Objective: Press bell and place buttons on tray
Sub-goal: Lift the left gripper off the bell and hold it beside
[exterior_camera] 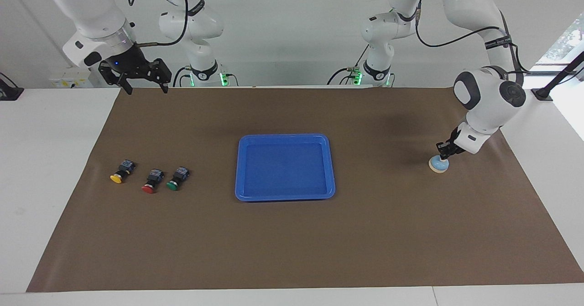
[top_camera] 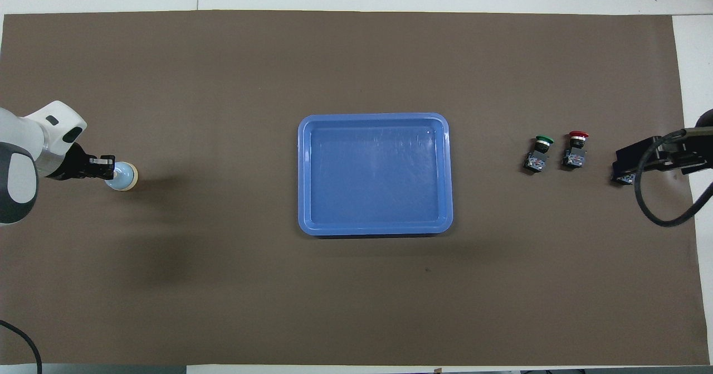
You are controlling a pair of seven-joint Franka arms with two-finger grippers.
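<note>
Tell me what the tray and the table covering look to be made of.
The tray: probably moulded plastic, glossy; light glints on its floor and the corners are rounded. The table covering: likely matte brown paper or thin sheet, flat, without shine, ending in a straight edge over the white tabletop.

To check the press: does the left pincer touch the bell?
Touching. In the facing view the shut left pincer sits right on top of the bell, no gap.

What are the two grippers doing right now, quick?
Left gripper: shut, holding nothing, tips down on top of the bell.
Right gripper: open, empty, waiting up in the air.
</note>
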